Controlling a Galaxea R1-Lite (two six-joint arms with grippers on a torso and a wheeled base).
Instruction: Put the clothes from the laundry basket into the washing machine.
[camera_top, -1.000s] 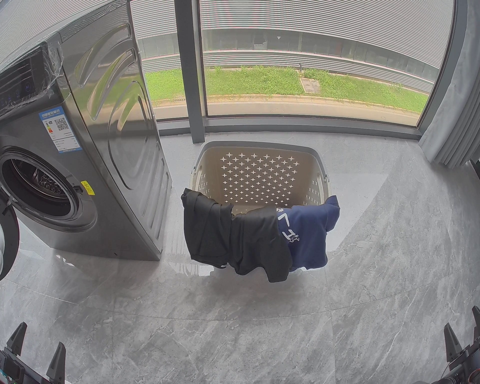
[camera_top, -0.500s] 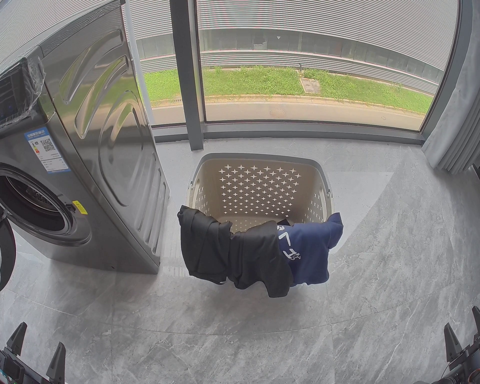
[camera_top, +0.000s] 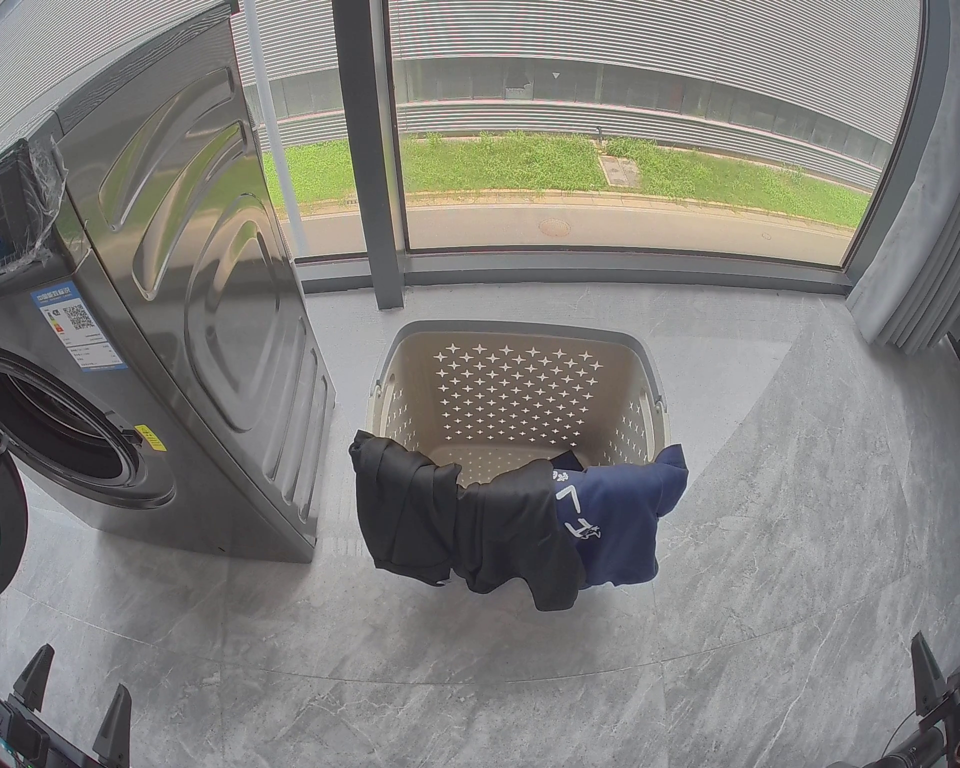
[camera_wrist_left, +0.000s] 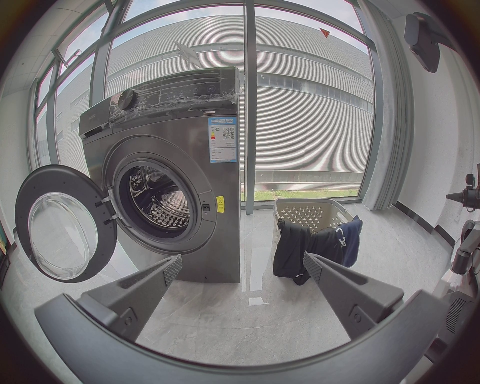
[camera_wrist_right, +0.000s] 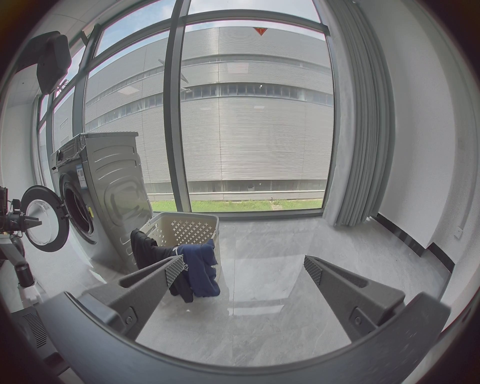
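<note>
A beige laundry basket (camera_top: 515, 395) stands on the floor by the window. A black garment (camera_top: 455, 520) and a navy blue garment (camera_top: 620, 515) hang over its near rim, and the basket's inside looks bare. The grey washing machine (camera_top: 180, 300) stands to its left with the drum (camera_wrist_left: 157, 200) exposed and the round door (camera_wrist_left: 62, 225) swung wide. My left gripper (camera_top: 78, 690) is open low at the near left, far from the basket (camera_wrist_left: 312, 212). My right gripper (camera_wrist_right: 242, 267) is open at the near right, with the clothes (camera_wrist_right: 192, 267) well ahead of it.
Glass window wall with a dark pillar (camera_top: 365, 150) runs behind the basket. A grey curtain (camera_top: 915, 250) hangs at the right. Grey tiled floor (camera_top: 500, 680) lies open between my grippers and the basket.
The whole head view has shifted, so the camera moved: basket and washer now sit lower and the washer further left. Clothes hang as before. Both grippers stay open.
</note>
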